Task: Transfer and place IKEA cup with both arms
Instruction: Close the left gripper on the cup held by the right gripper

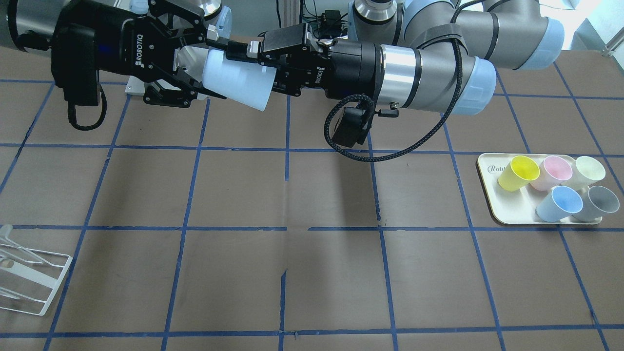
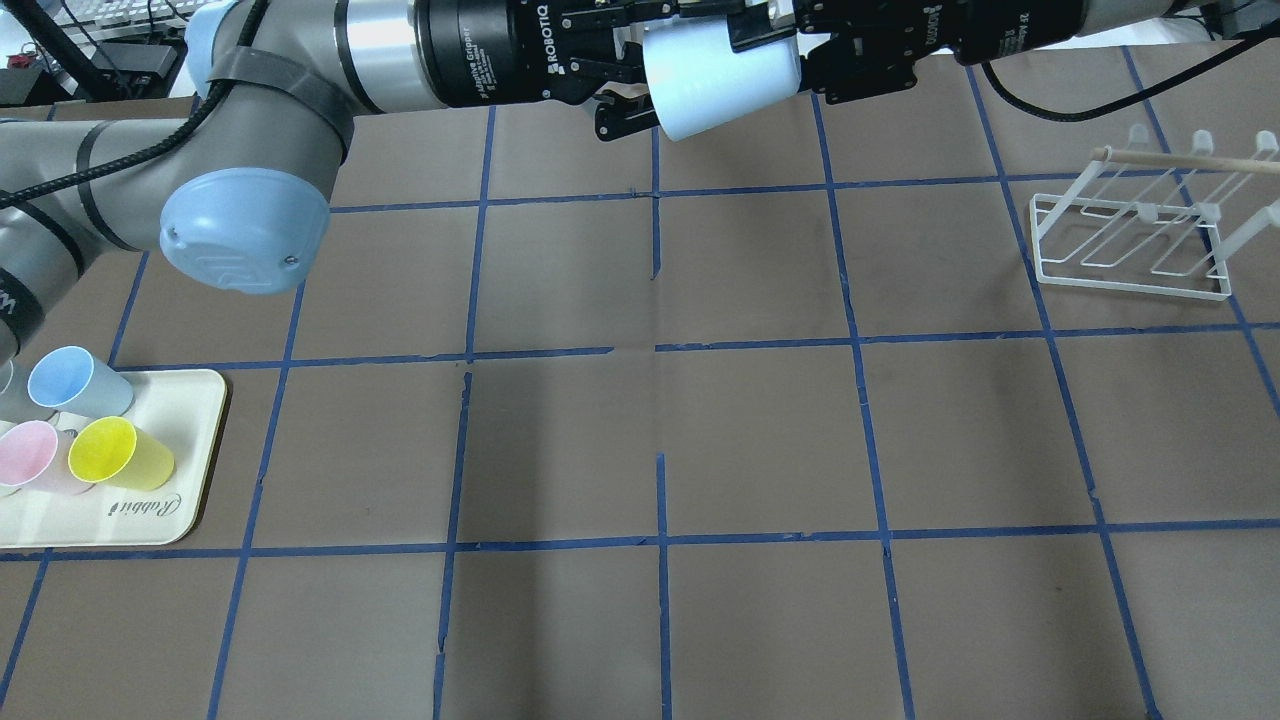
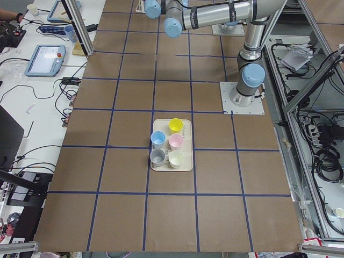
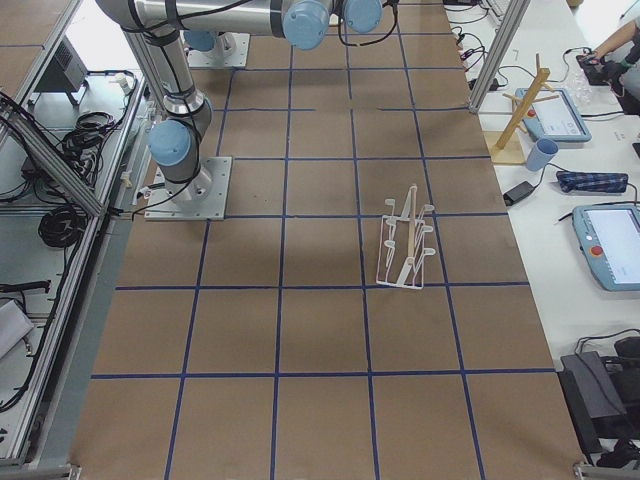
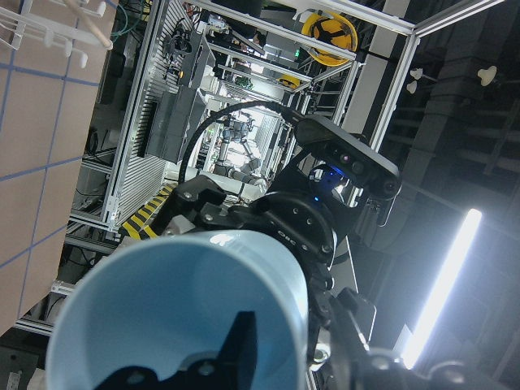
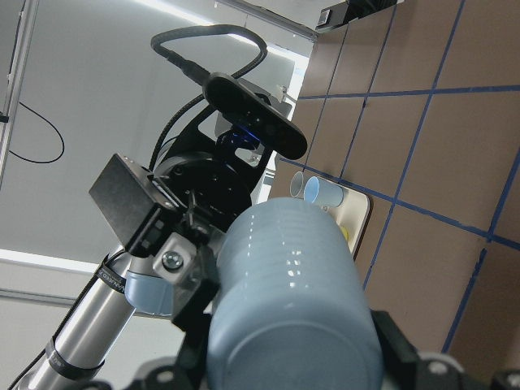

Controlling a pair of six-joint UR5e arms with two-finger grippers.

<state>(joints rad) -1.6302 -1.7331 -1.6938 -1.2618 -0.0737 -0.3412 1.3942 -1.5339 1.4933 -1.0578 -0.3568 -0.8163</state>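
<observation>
The IKEA cup [image 1: 239, 80], pale icy-blue, hangs on its side in mid-air above the robot's side of the table, between both grippers. It also shows in the overhead view [image 2: 720, 75]. My left gripper [image 1: 246, 56] is closing on the cup's wall at the rim. One finger is inside the cup, as the left wrist view [image 5: 179, 309] shows. My right gripper [image 1: 214, 66] has its fingers against both sides of the cup's base end. The right wrist view shows that base [image 6: 284, 301] close up.
A cream tray [image 1: 492, 204] at the table's left end holds several cups, among them a deeper blue cup [image 1: 560, 202] and a grey cup [image 1: 597, 202]. A white wire rack [image 2: 1130, 240] stands at the right end.
</observation>
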